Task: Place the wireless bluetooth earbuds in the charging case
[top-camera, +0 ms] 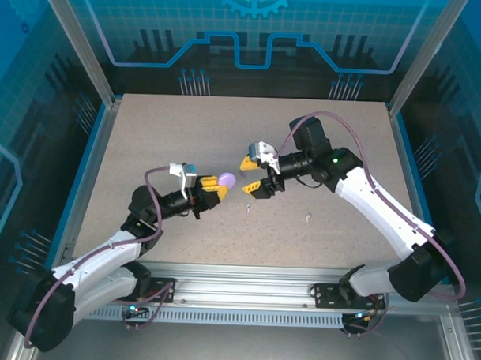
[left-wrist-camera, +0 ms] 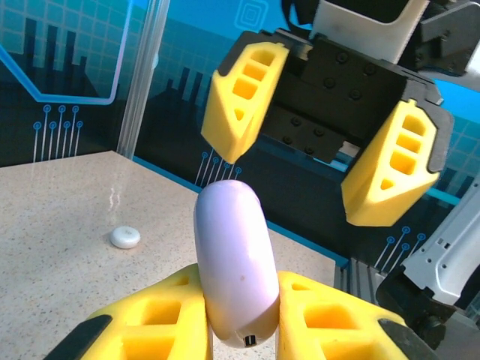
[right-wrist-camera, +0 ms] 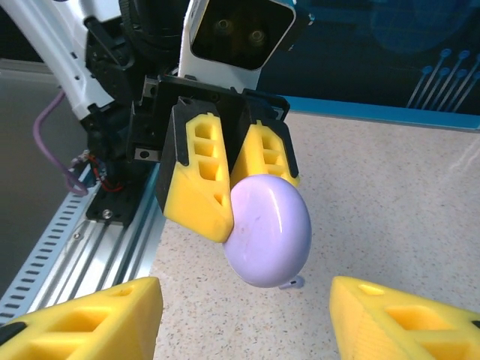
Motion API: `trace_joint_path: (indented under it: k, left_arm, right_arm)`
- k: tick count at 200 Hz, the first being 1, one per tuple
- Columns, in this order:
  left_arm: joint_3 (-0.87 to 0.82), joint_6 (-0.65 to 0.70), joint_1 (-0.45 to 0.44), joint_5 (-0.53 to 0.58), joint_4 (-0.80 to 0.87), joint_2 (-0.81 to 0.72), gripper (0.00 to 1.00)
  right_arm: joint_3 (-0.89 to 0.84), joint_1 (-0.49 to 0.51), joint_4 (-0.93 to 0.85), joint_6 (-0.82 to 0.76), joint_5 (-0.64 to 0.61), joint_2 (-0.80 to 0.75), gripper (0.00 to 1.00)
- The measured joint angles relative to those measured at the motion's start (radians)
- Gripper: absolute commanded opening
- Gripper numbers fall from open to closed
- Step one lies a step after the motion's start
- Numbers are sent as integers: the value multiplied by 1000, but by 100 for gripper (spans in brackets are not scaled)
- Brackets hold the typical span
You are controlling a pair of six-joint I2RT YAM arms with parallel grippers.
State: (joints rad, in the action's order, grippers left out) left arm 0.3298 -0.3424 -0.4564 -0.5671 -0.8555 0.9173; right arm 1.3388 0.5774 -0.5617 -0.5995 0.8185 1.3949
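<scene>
Lilac case presented between the grippers
The smooth, pebble-shaped charging case (top-camera: 227, 180) is clamped edgewise in the left gripper (top-camera: 214, 187) above the speckled worktop (top-camera: 147, 129), midway between its side edges, probably so the lid can be opened. The hollow yellow fingers of the right gripper (top-camera: 254, 175) are held apart just before it. Tiny earbuds (top-camera: 247, 205) lie nearer the near edge.

Left gripper (left-wrist-camera: 240, 283) is clamping a pale purple case (left-wrist-camera: 234, 262) edge-on between its yellow fingers (left-wrist-camera: 161, 319), with a small port facing the camera. Right gripper (left-wrist-camera: 300, 184) is hanging beyond it, jaws apart, one fingertip just above the case. A small white round object (left-wrist-camera: 125, 238) is lying on the speckled table (left-wrist-camera: 60, 225) at left.
</scene>
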Motion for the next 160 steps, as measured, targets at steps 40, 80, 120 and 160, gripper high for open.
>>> trace_joint_path:
  k: [40,80,120,160]
  left_arm:
    - [5,0,-2,-11,-10,0,23]
    - [14,1,-5,-23,-11,0,23]
    - [23,2,-9,-33,-12,0,23]
    - [23,4,-11,-36,-13,7,23]
  right_arm:
    - [157,-3,-144,-82,92,130,56]
    - [245,-3,-253,-141,157,232,51]
    - [332,-3,-352,-196,216,312,42]
    - [370,-2,-425,-243,251,346,28]
